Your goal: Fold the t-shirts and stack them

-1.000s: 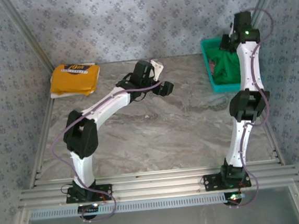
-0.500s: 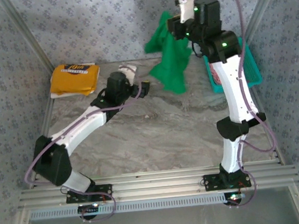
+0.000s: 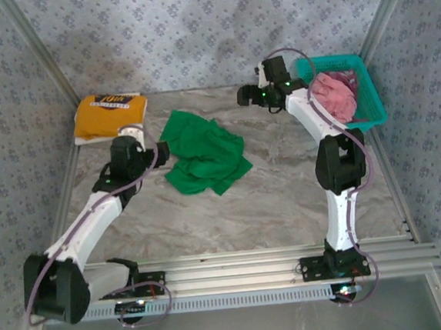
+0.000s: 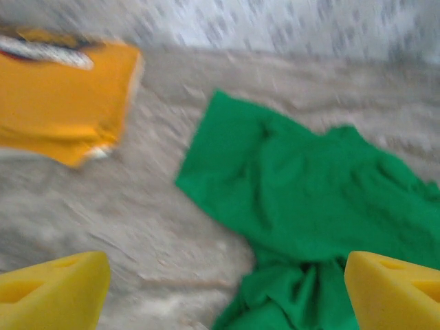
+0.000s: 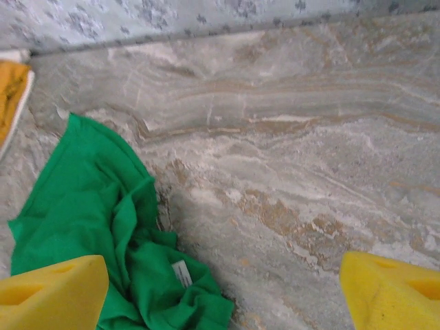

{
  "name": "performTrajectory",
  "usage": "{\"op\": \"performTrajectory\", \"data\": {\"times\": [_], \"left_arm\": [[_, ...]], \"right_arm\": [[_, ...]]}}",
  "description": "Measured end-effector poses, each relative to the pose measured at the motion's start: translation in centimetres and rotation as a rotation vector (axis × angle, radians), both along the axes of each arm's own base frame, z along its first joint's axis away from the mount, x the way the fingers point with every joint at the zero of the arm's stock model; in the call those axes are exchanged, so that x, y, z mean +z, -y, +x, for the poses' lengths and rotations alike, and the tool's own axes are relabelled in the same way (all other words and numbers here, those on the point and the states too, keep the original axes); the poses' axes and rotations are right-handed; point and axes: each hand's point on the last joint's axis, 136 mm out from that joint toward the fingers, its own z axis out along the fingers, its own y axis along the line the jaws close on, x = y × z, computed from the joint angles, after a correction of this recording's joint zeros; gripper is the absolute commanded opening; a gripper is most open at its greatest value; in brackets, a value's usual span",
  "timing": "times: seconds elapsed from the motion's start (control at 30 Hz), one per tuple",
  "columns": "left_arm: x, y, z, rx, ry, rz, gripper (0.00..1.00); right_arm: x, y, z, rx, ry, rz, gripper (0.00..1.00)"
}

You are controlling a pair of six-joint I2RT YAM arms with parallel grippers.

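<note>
On the table: green t-shirt crumpled | left gripper spread, empty | right gripper spread, empty

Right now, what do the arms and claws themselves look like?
Left arm and right arm: white shells between black joint housings, on black bases. A thin purple cable loops along each. Small green lights glow near the right wrist. Left claw and right claw have blocky yellow wedge fingers.
</note>
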Motion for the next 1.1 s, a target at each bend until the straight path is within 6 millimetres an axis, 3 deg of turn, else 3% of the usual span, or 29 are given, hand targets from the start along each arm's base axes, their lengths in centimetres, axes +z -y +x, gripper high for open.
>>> {"op": "performTrajectory", "data": {"times": [0.1,0.2,0.33,0.4,0.5,0.53,0.6,0.67,0.73,0.8,0.9,0.97,1.1], "left_arm": [[-4.9,3.5,-1.3,-0.107,-0.154,0.019,0.96],[-8.5,6.1,-3.4,-0.186,-0.252,0.030,0.96],[-13.0,4.8,-4.4,-0.123,-0.377,0.030,0.94],[-14.1,3.9,-4.2,-0.079,-0.410,0.028,0.89],[-14.8,3.0,-3.8,-0.027,-0.426,0.010,0.72],[-14.9,2.9,-3.7,-0.017,-0.424,0.002,0.62],[-15.1,2.9,-3.8,-0.003,-0.421,-0.015,0.31],[-15.7,2.7,-4.2,0.006,-0.434,-0.018,0.00],[-16.1,2.3,-4.7,0.016,-0.448,-0.007,0.00],[-15.6,1.8,-4.8,0.036,-0.443,-0.001,0.00],[-13.3,0.3,-4.4,0.082,-0.390,-0.023,0.00],[-10.7,-1.5,-3.7,0.134,-0.327,-0.057,0.00],[-5.2,-5.1,-2.1,0.232,-0.197,-0.105,0.00]], "right_arm": [[-0.4,-1.5,-0.5,0.049,-0.008,0.048,0.89],[-3.3,-3.0,-1.9,0.109,-0.074,0.081,0.91],[-8.3,-5.3,-2.9,0.187,-0.181,0.105,0.94],[-10.1,-6.7,-3.2,0.229,-0.213,0.108,0.94],[-11.3,-9.9,-3.1,0.308,-0.222,0.127,0.89],[-11.4,-11.2,-2.8,0.335,-0.213,0.134,0.84],[-11.5,-13.5,-2.5,0.385,-0.195,0.143,0.73],[-11.8,-15.7,-2.3,0.435,-0.181,0.143,0.47],[-12.2,-17.2,-2.2,0.467,-0.175,0.133,0.19],[-12.5,-18.0,-2.3,0.478,-0.183,0.131,0.01],[-12.5,-17.3,-2.4,0.454,-0.207,0.133,0.00],[-11.9,-15.8,-2.2,0.417,-0.216,0.131,0.00],[-8.1,-11.4,-1.7,0.324,-0.196,0.145,0.00]]}}
